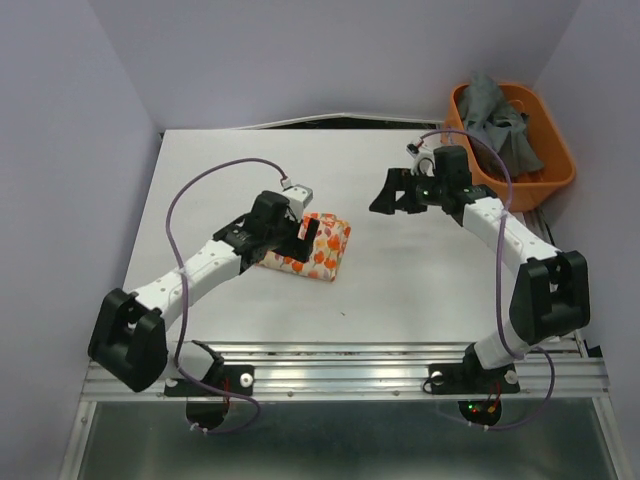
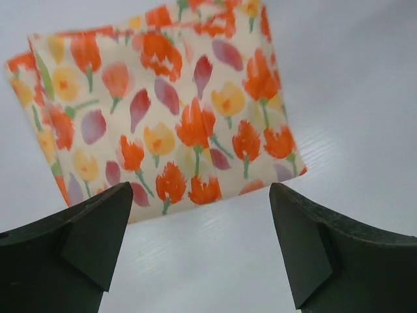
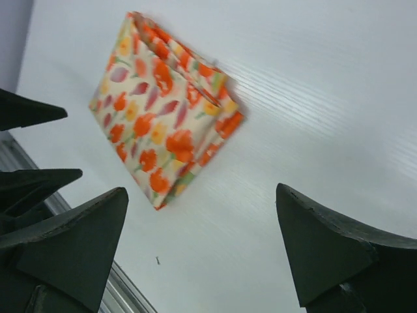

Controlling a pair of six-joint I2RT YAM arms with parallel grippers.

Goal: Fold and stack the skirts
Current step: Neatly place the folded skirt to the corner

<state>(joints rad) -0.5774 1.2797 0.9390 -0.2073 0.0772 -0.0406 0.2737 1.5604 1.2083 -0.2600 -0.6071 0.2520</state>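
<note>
- White table (image 1: 400, 290) with pale lilac walls on three sides; it carries two arms, two skirts and one basket.
- Left gripper (image 1: 306, 232) hovers over the left edge of the printed skirt. Its two fingers are spread wide and nothing is between them.
- Printed skirt (image 1: 322, 250), cream with orange, red and yellow flowers, lies flat on the table, folded into one compact, layered rectangle. Neither gripper touches it in the wrist views.
- Right gripper (image 1: 390, 192) hangs to the right of and beyond the printed skirt, well apart from it. Its jaws are equally wide and hold nothing.
- One orange basket (image 1: 555, 175) stands far right of the printed skirt, at the table's back corner.
- Grey skirt (image 1: 500, 120) lies crumpled and unfolded inside that basket, heaped above its rim.
</note>
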